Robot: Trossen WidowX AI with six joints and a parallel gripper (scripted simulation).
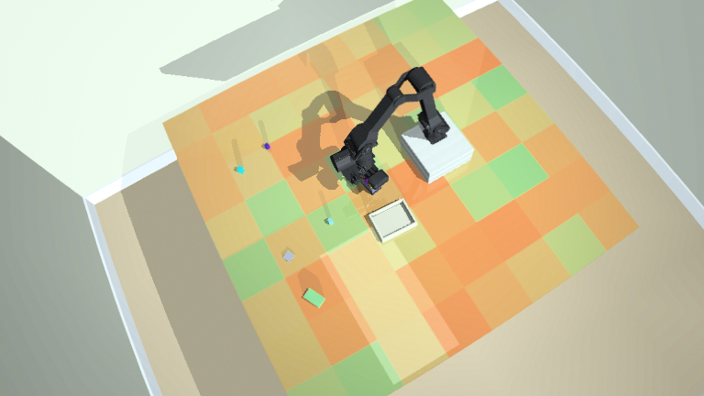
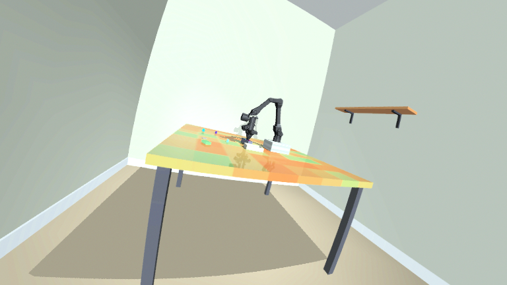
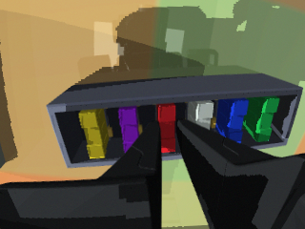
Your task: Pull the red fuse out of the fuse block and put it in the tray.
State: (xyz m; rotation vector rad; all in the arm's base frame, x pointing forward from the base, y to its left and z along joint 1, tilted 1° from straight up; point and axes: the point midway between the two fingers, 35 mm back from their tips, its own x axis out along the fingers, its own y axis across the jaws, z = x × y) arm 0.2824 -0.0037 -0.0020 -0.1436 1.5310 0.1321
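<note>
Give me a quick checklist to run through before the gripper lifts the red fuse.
1. Gripper lined up on the red fuse, one finger on each side: ok.
2. Firm hold on the red fuse: cannot tell; the fingers stand narrow, but contact does not show.
3. Fingers apart from the purple fuse and white fuse: cannot tell; the gaps look tight.
4. Red fuse seated upright in the fuse block: ok.
5. Tray has room, nothing seen inside: ok.
</note>
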